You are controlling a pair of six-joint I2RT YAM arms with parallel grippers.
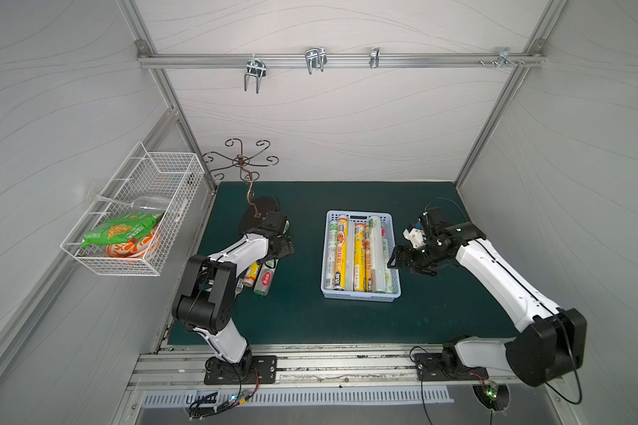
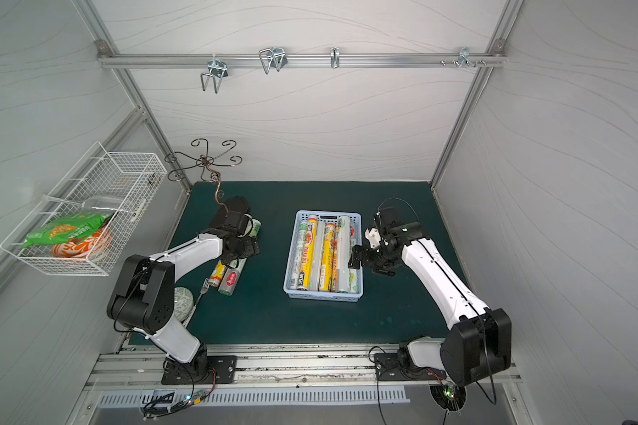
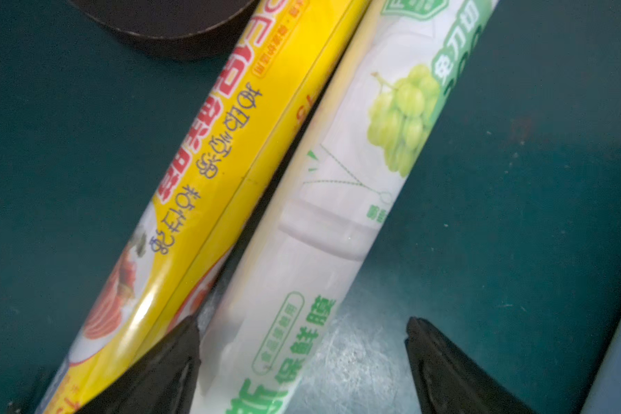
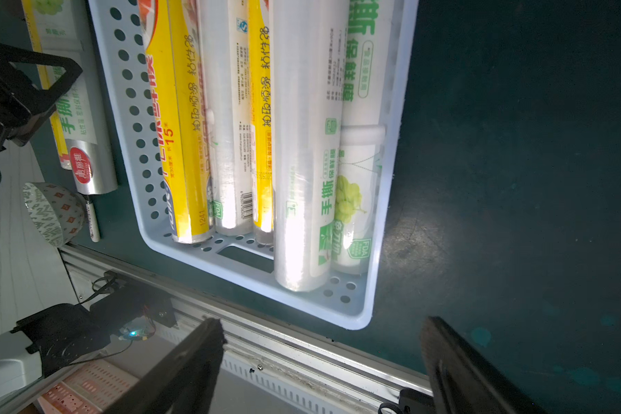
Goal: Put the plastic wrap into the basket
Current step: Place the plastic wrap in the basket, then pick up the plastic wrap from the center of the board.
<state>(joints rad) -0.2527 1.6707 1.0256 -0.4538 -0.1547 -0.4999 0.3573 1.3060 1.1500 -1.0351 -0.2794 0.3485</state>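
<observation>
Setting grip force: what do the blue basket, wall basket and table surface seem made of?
The blue basket looks like moulded plastic: smooth, faint sheen, round holes through its walls. The wall basket is probably white-coated metal wire, a thin grid. The table surface looks like a matte dark green mat, perhaps rubber, scuffed in places.

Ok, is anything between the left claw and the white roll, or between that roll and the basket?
Nothing visible. The left claw hangs open over the white roll; only bare mat lies toward the basket.

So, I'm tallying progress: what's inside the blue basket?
Plastic wrap rolls lie lengthwise in the blue basket, yellow-labelled and white-green ones. One clear roll rests on others, so anything beneath is hidden.
</observation>
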